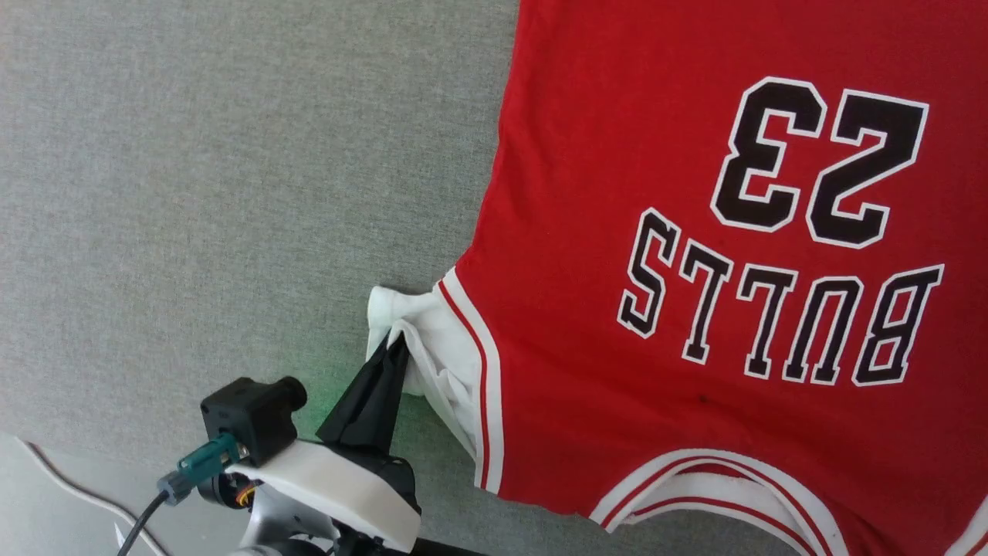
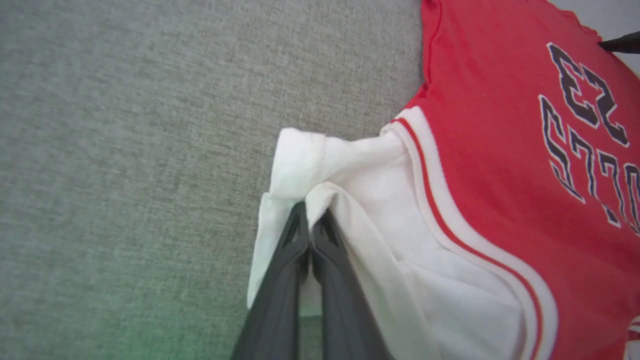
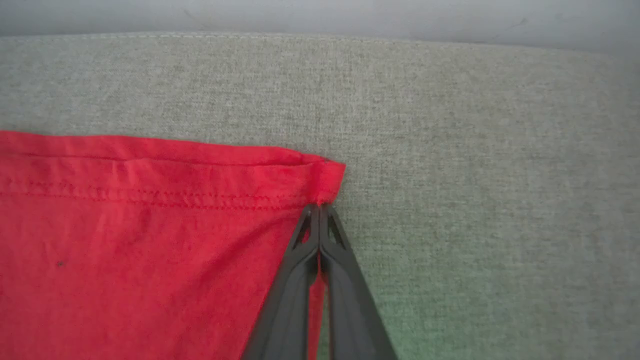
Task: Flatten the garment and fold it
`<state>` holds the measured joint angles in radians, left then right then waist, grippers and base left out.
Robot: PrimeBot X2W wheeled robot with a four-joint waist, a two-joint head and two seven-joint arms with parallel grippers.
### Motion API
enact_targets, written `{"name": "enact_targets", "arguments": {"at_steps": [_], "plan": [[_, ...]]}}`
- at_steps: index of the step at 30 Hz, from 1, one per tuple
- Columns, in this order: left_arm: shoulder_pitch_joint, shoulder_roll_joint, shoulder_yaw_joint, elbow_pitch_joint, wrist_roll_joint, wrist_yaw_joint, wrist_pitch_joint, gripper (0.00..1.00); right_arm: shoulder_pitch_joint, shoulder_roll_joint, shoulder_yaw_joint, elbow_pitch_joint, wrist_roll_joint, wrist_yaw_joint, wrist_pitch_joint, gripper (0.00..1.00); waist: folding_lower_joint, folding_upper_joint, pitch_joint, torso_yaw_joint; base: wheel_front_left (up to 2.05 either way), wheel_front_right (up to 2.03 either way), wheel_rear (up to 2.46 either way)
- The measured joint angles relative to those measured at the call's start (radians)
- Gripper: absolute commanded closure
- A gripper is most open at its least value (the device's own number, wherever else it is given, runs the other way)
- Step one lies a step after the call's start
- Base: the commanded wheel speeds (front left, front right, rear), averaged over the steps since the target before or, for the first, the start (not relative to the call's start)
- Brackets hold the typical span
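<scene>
The garment (image 1: 617, 193) lies spread on the grey cloth surface, number and lettering facing up, collar toward the bottom of the head view. Its white sleeve (image 1: 432, 347) is bunched at the left side. My left gripper (image 1: 396, 345) is shut on a fold of that white sleeve (image 2: 350, 180), fingers pressed together at the cloth (image 2: 311, 216). In the right wrist view the garment's red hem corner (image 3: 327, 180) rests on the grey surface, and my right gripper (image 3: 318, 209) is shut on the fabric just below that corner.
Grey fabric surface (image 1: 193, 154) stretches wide to the left of the garment. Its far edge (image 3: 320, 37) runs across the top of the right wrist view. A dark fingertip (image 2: 620, 44) pokes in at the far right of the left wrist view.
</scene>
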<state>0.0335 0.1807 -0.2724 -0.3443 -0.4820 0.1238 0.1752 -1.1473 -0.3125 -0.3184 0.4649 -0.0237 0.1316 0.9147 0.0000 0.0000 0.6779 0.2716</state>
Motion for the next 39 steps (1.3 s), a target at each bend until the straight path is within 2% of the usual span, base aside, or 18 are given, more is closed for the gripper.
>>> {"name": "enact_targets", "arguments": {"at_steps": [3,8,11,14,16,21,30,34,39], "plan": [[-0.002,-0.001,0.0,0.009,0.0,0.0,-0.001,1.0,0.063,-0.017,0.022,-0.026,0.015,0.0,-0.137,1.0,0.0,0.0,-0.009,-0.002,0.0,0.0,0.0],[-0.004,0.001,0.012,0.044,0.0,0.002,-0.005,1.0,0.224,-0.017,0.013,-0.064,0.018,0.0,-0.541,1.0,0.0,0.0,-0.051,-0.012,0.0,0.0,0.0],[0.001,0.016,0.024,0.066,0.001,0.016,0.007,1.0,0.348,0.014,-0.007,-0.065,0.025,0.0,-0.719,1.0,0.0,0.0,-0.092,-0.024,0.0,0.0,0.0],[0.022,0.037,0.042,0.081,0.0,0.033,0.026,1.0,0.457,0.052,-0.04,-0.08,0.037,0.0,-0.829,1.0,0.0001,0.0,-0.144,-0.04,0.0,0.0,0.0],[0.043,0.049,0.047,0.089,0.0,0.038,0.041,1.0,0.528,0.078,-0.062,-0.105,0.047,0.0,-0.857,1.0,0.0,0.0,-0.183,-0.053,0.0,0.0,0.0],[0.085,0.067,0.053,0.083,-0.002,0.046,0.065,1.0,0.723,0.13,-0.119,-0.225,0.06,0.0,-0.806,1.0,-0.0001,0.0,-0.281,-0.089,0.0,0.0,0.0],[0.13,0.08,0.059,0.063,-0.011,0.063,0.094,1.0,1.032,0.234,-0.216,-0.461,0.052,0.0,-0.482,1.0,-0.0003,0.0,-0.423,-0.162,0.0,0.0,0.0],[0.135,0.083,0.059,0.055,-0.011,0.069,0.099,1.0,1.123,0.253,-0.233,-0.49,0.062,0.0,-0.319,1.0,-0.0003,0.0,-0.464,-0.191,0.0,0.0,0.0],[0.136,0.085,0.055,0.053,-0.012,0.072,0.106,1.0,1.186,0.258,-0.248,-0.467,0.095,0.0,-0.155,1.0,-0.0003,0.0,-0.495,-0.212,0.0,0.0,0.0]]}}
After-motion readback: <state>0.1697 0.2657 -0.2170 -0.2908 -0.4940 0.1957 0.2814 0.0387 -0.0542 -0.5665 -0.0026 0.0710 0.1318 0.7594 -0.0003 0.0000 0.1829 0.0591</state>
